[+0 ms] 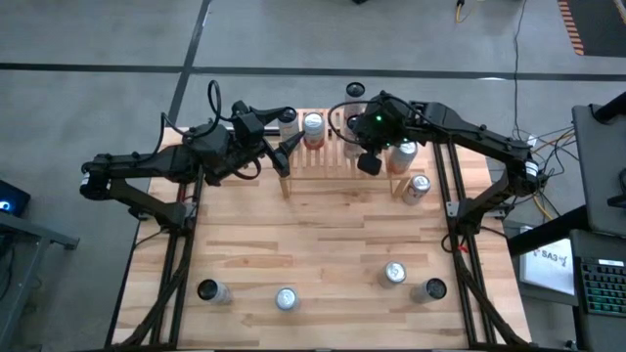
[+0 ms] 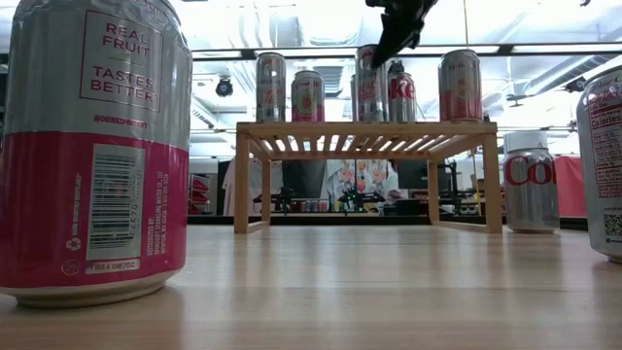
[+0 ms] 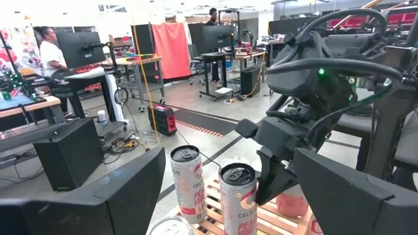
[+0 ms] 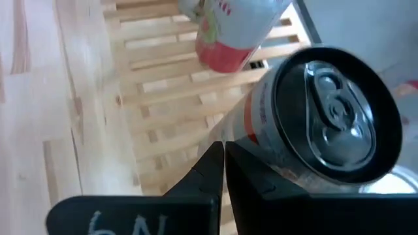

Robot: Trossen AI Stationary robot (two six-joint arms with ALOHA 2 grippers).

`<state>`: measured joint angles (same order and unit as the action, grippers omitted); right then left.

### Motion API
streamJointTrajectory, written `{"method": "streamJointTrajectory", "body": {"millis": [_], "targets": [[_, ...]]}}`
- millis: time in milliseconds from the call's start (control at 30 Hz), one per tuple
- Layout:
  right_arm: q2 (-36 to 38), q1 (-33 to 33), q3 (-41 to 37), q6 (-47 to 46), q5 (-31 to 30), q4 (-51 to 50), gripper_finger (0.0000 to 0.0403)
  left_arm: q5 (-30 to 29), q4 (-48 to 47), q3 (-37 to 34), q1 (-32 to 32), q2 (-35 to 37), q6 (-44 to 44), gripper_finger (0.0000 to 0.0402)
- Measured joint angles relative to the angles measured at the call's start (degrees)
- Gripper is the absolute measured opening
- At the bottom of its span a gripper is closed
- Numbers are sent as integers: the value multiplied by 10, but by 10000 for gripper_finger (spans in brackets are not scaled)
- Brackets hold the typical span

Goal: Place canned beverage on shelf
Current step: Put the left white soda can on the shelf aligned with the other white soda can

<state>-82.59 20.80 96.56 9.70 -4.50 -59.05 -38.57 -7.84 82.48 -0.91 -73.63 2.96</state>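
The low wooden shelf (image 1: pixel 337 161) (image 2: pixel 367 131) stands at the table's far middle and carries several cans on its slatted top. My right gripper (image 1: pixel 370 162) (image 4: pixel 224 149) is shut. It hangs over the shelf, its tips beside the upper side of a silver, orange-labelled can (image 4: pixel 330 114) (image 2: pixel 368 83) that stands upright on the slats. My left gripper (image 1: pixel 285 137) is open wide and empty at the shelf's left end. It faces two pink-and-white cans (image 3: pixel 189 179) (image 3: pixel 238 196), with its fingers (image 3: pixel 98 196) apart on either side of the view. My right gripper's shut fingertips (image 4: pixel 215 160) slant down from above, right next to the side of the can (image 4: pixel 255 134) just below its rim. I cannot tell whether they touch it. The can stands upright on the shelf's slats.
A Diet Coke can (image 2: pixel 530 180) (image 1: pixel 418 186) stands on the table just right of the shelf. Several more cans stand near the front edge (image 1: pixel 208 290) (image 1: pixel 285 298) (image 1: pixel 394 274) (image 1: pixel 433 289). The table's middle is bare wood. People and desks show in the room beyond.
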Motion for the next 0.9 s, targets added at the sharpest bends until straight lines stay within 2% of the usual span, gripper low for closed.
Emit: {"method": "streamJointTrajectory", "body": {"millis": [500,733,900], "targets": [[-1,-3,-45,-3,-3,17,9,0,0,0,0,0,0,323],[-2,-3,-60,-2,-50,46,9,0,0,0,0,0,0,323],[-2,-2,-60,3,-51,50,9,0,0,0,0,0,0,323]]}}
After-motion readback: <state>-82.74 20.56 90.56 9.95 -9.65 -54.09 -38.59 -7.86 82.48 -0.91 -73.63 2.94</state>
